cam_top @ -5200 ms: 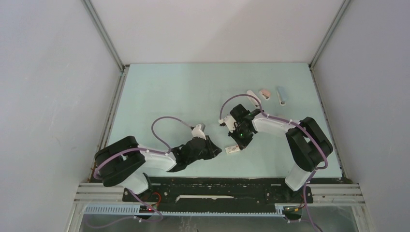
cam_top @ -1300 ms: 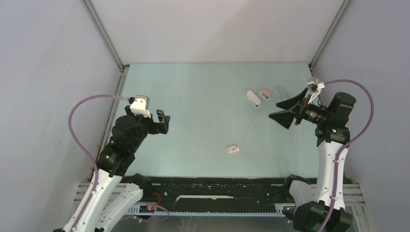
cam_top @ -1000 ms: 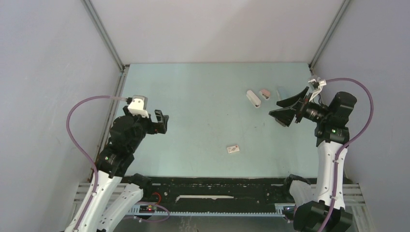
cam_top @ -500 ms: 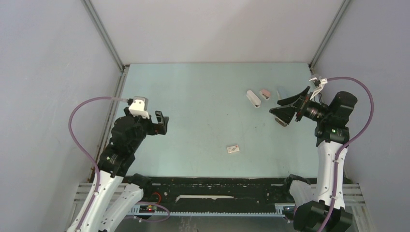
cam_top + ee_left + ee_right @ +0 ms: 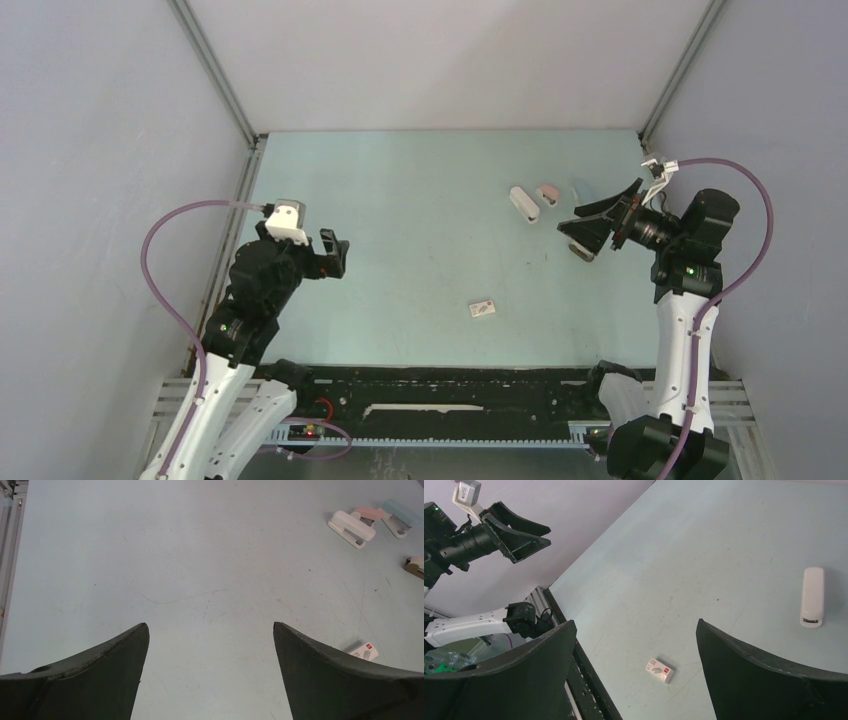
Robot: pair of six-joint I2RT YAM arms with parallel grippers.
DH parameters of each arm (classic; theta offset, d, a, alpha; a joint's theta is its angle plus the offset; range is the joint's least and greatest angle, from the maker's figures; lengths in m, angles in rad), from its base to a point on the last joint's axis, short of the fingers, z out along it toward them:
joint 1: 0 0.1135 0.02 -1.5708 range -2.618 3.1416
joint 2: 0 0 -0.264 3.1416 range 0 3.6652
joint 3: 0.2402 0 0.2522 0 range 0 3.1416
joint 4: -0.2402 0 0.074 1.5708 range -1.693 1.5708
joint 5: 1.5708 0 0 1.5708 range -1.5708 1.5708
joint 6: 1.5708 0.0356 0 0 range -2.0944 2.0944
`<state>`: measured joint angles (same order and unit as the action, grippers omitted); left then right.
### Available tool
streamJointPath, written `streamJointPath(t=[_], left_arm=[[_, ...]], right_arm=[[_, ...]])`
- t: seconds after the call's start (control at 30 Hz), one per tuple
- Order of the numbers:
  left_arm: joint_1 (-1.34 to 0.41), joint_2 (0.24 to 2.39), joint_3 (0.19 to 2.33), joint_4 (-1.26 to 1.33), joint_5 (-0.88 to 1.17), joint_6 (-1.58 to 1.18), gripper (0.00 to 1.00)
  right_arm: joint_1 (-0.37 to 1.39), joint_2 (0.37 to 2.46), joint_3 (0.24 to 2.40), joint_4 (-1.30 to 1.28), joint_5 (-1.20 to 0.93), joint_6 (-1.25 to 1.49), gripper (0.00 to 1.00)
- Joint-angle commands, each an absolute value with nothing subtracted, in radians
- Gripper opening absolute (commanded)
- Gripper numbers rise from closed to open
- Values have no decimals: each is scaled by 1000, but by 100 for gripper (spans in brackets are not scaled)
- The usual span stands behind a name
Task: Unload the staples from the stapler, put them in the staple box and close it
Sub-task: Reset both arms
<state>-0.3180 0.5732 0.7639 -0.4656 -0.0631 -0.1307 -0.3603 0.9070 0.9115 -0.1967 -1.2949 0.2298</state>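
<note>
both arms are raised off the table (image 5: pixel 400 180), well apart from each other. left gripper (image 5: pixel 337 252) is held above the left part of the table, its fingers spread wide with nothing between them; in its wrist view (image 5: pixel 210 625) only bare table surface is seen in the gap. right gripper (image 5: pixel 578 221) is held over the far right part of the table, fingers likewise spread wide and gripping nothing (image 5: pixel 636 622).

three staplers are noted at the far right of the table: white stapler (image 5: pixel 524 203), pink stapler (image 5: pixel 547 192) just beside it, blue stapler (image 5: pixel 581 187) near the pink one and partly covered by the right gripper in the top view. all three are lying flat on the table (image 5: pixel 351 528) (image 5: pixel 367 514) (image 5: pixel 400 519).

small white box (image 5: pixel 482 309) is lying alone nearer the front edge, well apart from the staplers. a small tan item (image 5: pixel 415 566) is seen near the right gripper; its kind cannot be told.

staples cannot be made out in any view, so it cannot be told where they lie.
</note>
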Motion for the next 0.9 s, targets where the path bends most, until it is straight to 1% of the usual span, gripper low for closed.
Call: streamJointPath(t=[0.0,0.47,0.87], left_arm=[[-307,565,751,-428,-44,-117,100],[-306,560,752,-428,-46,-119,100],[-306,556,750,-428,-47,-118,100]], right_arm=[[-362,903,914,-166,-1288,261,100],[-368,908,915,-114,-1198,374,100],[-373,902,914,-116,-1196,375,100]])
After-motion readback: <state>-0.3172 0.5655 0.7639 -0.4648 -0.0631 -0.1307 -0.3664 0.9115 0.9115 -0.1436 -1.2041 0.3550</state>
